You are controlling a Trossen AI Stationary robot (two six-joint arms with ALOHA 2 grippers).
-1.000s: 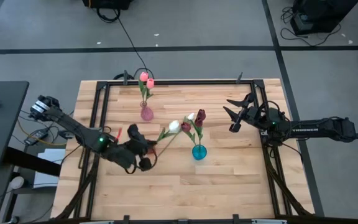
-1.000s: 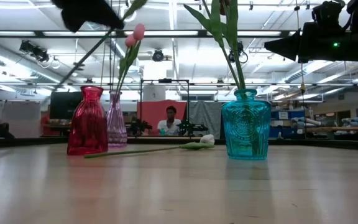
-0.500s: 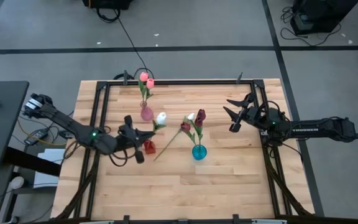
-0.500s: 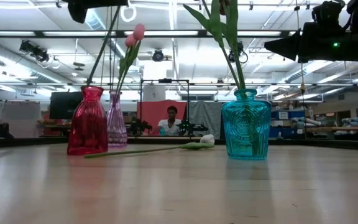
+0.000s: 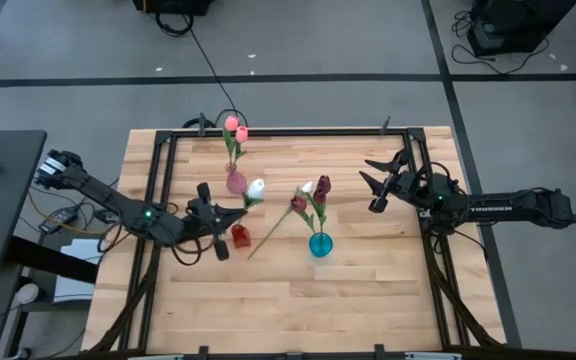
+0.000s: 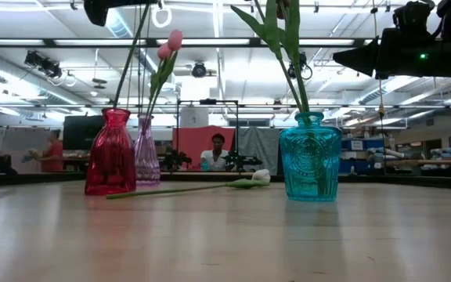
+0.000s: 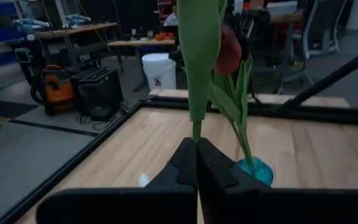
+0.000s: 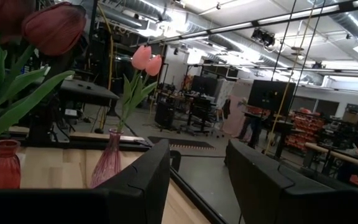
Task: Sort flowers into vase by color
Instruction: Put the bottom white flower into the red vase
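- Since a second ago the left gripper has swung from low over the table's left front up toward the red vase, carrying a white tulip; the flower has gone from lying slanted to standing nearly upright, its stem now reaching into the red vase's mouth in the low view.
- The left gripper's jaws are pressed together on that tulip's green stem, as the left wrist view shows.
- The right gripper has not moved: it hangs over the table's right side with its jaws partly open, holding nothing.
- White lettering runs along the right arm but is too small to read.
- Two pink tulips stand in the pale pink vase at the back.
- The maroon tulips stand in the teal vase.
- A second white tulip lies flat on the table between the red and teal vases, unchanged.
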